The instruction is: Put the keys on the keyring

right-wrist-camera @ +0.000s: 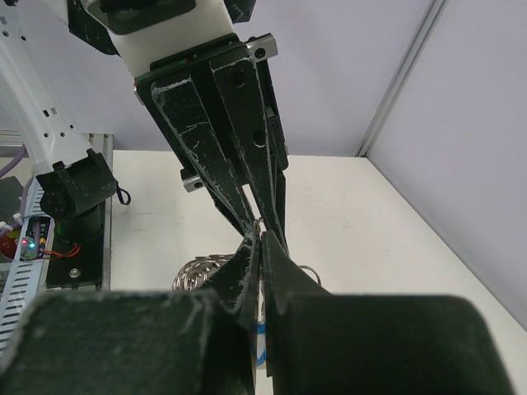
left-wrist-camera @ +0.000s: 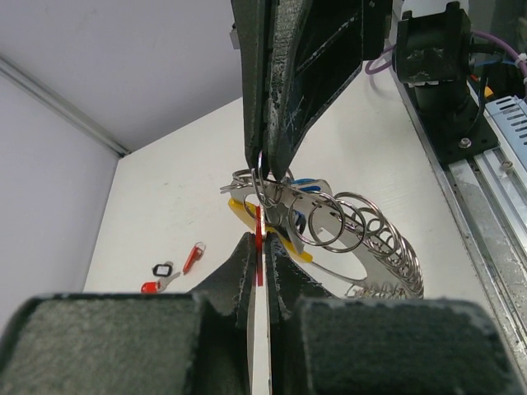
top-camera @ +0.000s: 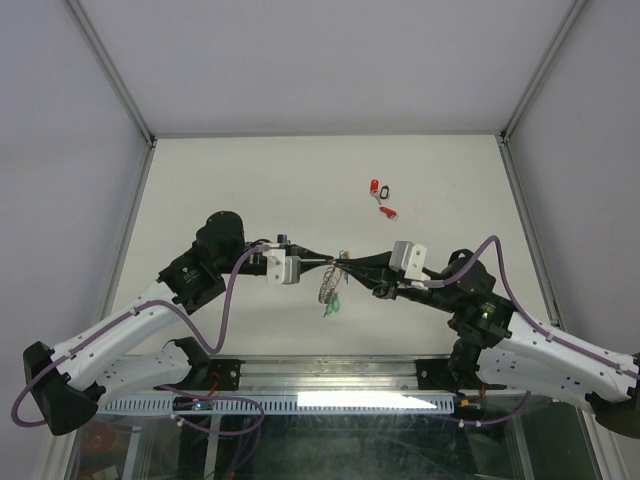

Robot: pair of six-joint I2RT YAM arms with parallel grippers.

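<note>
Silvery rings and yellow arc: keyring [left-wrist-camera: 370, 247], lifted off white table [top-camera: 250, 180], dangling between both arms at mid-table. Among its rings, blue tag [left-wrist-camera: 305, 183]; hanging at its lower end, green tag [top-camera: 330, 310]. Right gripper [left-wrist-camera: 263, 160]: pinched fully closed on one wire loop of keyring. Left gripper [left-wrist-camera: 258, 243]: clamped tight on thin red tag [left-wrist-camera: 258, 218], seen edge-on, just beside yellow arc. Both sets of fingertips almost tip to tip, crowding view of rings from either wrist. Farther back on table, well apart: loose keys [top-camera: 380, 187] with red and black tags, plus another red one [top-camera: 388, 211] near them.
</note>
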